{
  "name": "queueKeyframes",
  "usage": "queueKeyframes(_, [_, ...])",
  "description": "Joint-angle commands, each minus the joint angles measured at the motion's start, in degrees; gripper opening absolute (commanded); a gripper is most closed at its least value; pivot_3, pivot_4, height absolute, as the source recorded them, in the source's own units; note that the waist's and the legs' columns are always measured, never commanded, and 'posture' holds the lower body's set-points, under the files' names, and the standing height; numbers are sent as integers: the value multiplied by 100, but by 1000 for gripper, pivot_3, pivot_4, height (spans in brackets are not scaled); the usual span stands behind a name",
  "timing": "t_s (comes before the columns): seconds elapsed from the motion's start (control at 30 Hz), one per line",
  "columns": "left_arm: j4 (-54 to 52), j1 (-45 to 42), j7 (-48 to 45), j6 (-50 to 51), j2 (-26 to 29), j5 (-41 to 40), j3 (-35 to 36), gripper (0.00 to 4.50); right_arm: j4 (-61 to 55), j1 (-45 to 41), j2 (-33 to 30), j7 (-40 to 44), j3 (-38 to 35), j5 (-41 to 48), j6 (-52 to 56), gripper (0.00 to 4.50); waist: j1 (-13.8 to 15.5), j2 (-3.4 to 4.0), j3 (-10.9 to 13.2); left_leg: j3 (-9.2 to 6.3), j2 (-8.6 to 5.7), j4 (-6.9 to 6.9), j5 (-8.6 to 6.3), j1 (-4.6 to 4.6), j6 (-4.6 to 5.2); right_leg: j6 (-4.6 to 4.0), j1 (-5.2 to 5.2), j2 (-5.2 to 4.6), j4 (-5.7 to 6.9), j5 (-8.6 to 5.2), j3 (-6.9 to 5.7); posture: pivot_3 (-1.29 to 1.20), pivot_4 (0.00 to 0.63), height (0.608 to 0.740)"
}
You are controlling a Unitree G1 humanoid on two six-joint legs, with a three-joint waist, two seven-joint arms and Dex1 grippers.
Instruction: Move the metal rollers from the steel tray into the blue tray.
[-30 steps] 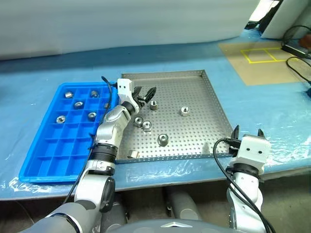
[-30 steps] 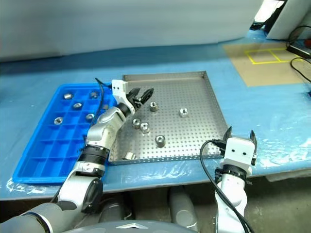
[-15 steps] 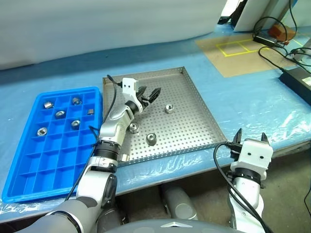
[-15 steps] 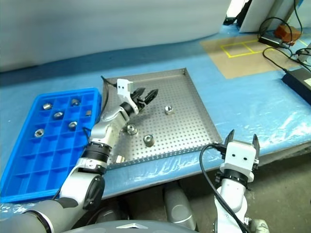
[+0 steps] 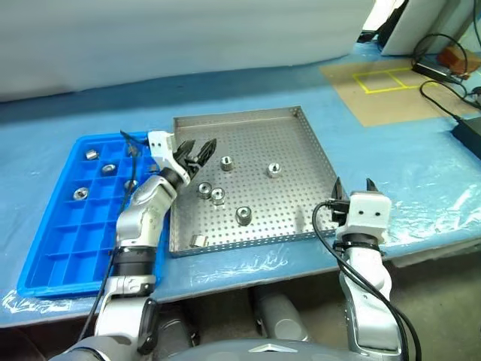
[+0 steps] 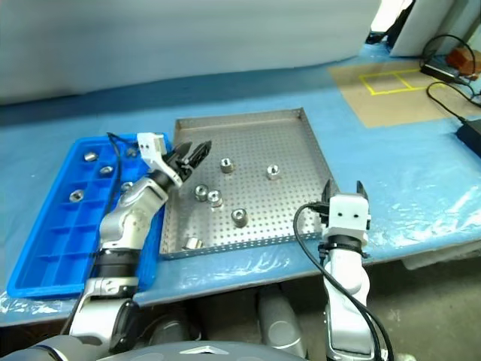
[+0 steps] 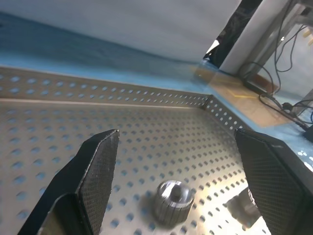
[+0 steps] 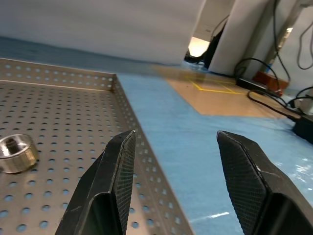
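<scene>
The steel tray lies mid-table with several metal rollers scattered on its perforated floor. Left of it is the blue tray, with a few rollers in its far compartments. My left gripper hovers open and empty over the steel tray's left rim, pointing at a roller that lies ahead between its fingers. My right gripper is open and empty at the steel tray's near right corner, with one roller off to its side.
Blue plastic sheeting covers the table. At the back right are a brown board with yellow tape, black cables and a dark box. A pale wall runs along the back.
The camera view has shifted. My left gripper has drawn back from the rollers toward the steel tray's left rim. My right gripper has come forward to the tray's near right corner.
</scene>
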Motion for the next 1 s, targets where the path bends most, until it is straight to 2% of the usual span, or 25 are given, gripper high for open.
queueKeyframes(0.03, [-576, 199, -6, 151, 159, -152, 63, 4024, 57, -190, -65, 79, 27, 83, -117, 2751, 155, 2, 1, 0, 9, 0, 0, 0, 0, 0, -1, -5, 3, 0, 1, -290, 150, 740])
queueKeyframes(0.33, [-678, 441, 380, -98, 55, 61, 24, 4024, 352, -515, -223, 260, 77, 174, -159, 2751, 769, 3, 1, 15, 15, -11, 0, 12, -3, 7, -12, -5, 7, -4, 23, -249, 150, 740])
queueKeyframes(0.5, [-663, 412, 259, -88, 70, 48, -55, 4024, 391, -570, -274, 294, 95, 155, -157, 2751, 932, 3, 1, 29, 21, -19, -1, 13, -8, 2, -26, 3, 6, 1, 41, -255, 150, 740])
queueKeyframes(0.6, [-283, -154, -331, 66, 460, 60, -258, 4024, 398, -685, -310, 420, 271, 188, -250, 2751, 957, 3, 1, 35, 23, -25, 2, 13, -15, 3, -33, 5, 9, 1, 43, -259, 150, 740])
queueKeyframes(0.7, [388, -1241, -1095, 141, 1003, 146, -484, 4024, 463, -946, -286, 733, 752, 233, -231, 2751, 988, 4, 2, 35, 24, -24, 11, 14, -28, 21, -40, 16, 21, -7, 51, -265, 150, 740])
queueKeyframes(0.77, [700, -1669, -1498, 190, 1212, 149, -598, 4024, 542, -1082, -269, 860, 994, 218, -185, 2751, 991, 6, 2, 32, 23, -24, 18, 16, -39, 29, -47, 23, 25, -5, 56, -269, 150, 740])
queueKeyframes(0.8, [818, -1862, -1827, 271, 1359, 159, -720, 4024, 1077, -1603, -646, 1301, 500, 704, -142, 2751, 990, 8, 1, 31, 24, -27, 19, 21, -42, 17, -47, 23, 27, 3, 60, -269, 150, 740])
queueKeyframes(0.87, [1220, -2300, -2762, 214, 1821, 634, -1398, 4024, 1758, -2380, -1356, 2346, -105, 1579, 77, 2751, 990, 15, 4, 34, 19, -28, 16, 42, -37, -4, -35, 20, 24, 21, 84, -277, 150, 740])
queueKeyframes(1.0, [2066, -2917, -4041, -248, 2129, 1289, -2307, 4024, 2098, -2766, -1917, 3305, -166, 2319, 209, 2751, 1094, 38, 10, 56, -10, -14, -3, 48, -2, 13, -27, -2, 19, 30, 126, -287, 150, 740])
